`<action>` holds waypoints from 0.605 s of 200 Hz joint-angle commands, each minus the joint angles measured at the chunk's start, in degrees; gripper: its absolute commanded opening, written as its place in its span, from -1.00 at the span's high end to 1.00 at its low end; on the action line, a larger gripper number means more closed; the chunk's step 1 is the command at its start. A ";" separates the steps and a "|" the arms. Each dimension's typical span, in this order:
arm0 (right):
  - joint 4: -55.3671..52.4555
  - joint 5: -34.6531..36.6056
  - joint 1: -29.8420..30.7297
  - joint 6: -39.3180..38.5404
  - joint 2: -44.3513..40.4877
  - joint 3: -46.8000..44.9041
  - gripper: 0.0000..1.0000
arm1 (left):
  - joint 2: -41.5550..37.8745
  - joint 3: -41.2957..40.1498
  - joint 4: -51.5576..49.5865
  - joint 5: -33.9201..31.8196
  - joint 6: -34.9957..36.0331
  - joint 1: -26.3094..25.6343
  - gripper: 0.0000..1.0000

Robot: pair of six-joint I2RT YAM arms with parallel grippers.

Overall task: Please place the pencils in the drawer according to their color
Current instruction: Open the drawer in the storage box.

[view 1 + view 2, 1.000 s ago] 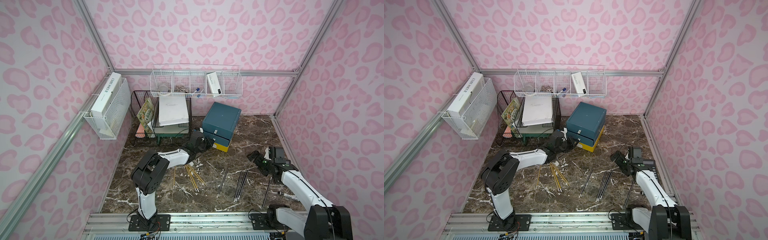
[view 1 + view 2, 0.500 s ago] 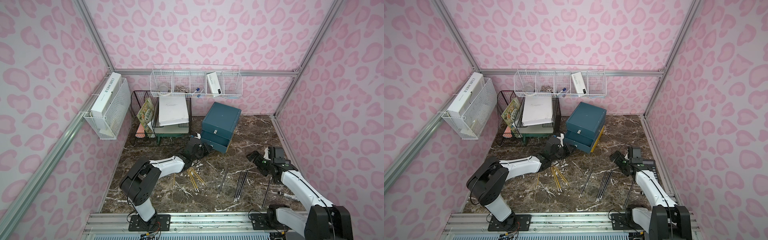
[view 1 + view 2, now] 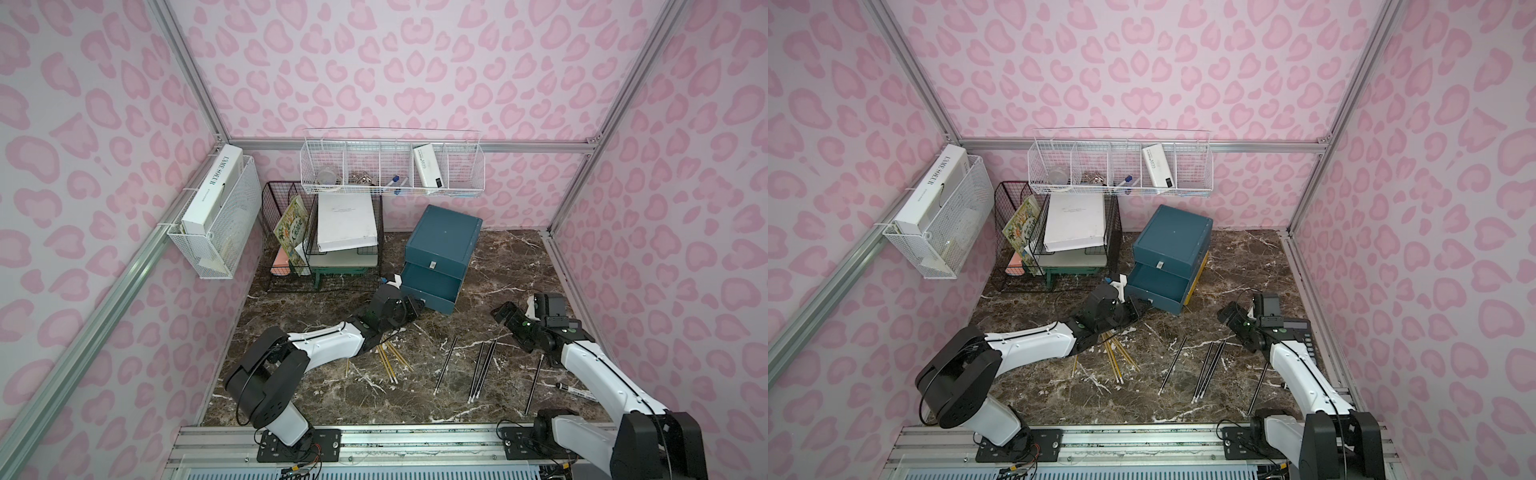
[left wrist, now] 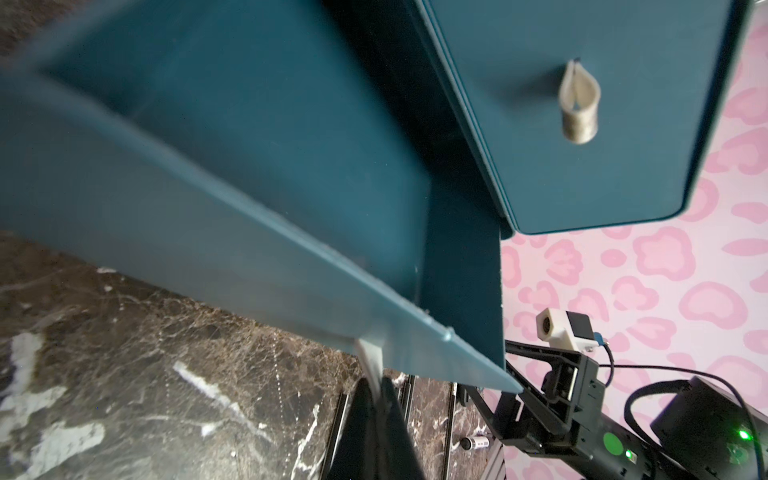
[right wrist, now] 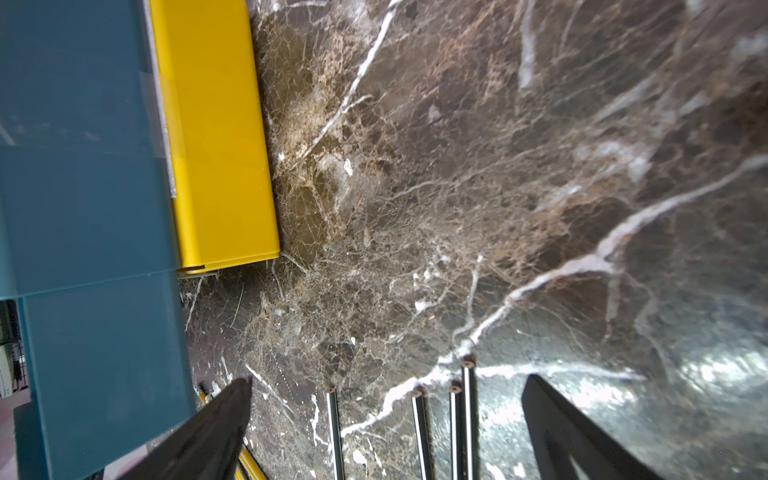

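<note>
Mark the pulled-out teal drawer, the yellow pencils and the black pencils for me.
pulled-out teal drawer (image 3: pixel 432 282): in a top view, on its bare inside floor.
yellow pencils (image 3: pixel 386 363): in a top view, on the middle of the bundle.
black pencils (image 3: pixel 481 370): in a top view, mid-shaft on the close pair.

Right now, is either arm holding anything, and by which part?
The left jaws are shut on the white pull tab of the open teal drawer, at its front. The right jaws are open and hold nothing.
</note>
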 commanded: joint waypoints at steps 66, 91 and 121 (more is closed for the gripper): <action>0.78 1.27 1.20 0.98 0.39 0.47 -1.00 | -3.39 -1.60 -5.01 -1.43 2.75 -0.49 1.00; 0.44 1.40 1.20 0.87 0.39 0.69 -0.99 | -3.51 -0.40 -6.46 -0.69 4.08 -0.49 0.52; 0.30 1.91 1.20 0.68 0.48 1.05 -1.00 | -5.29 1.60 -10.85 -0.45 6.73 -0.44 -0.20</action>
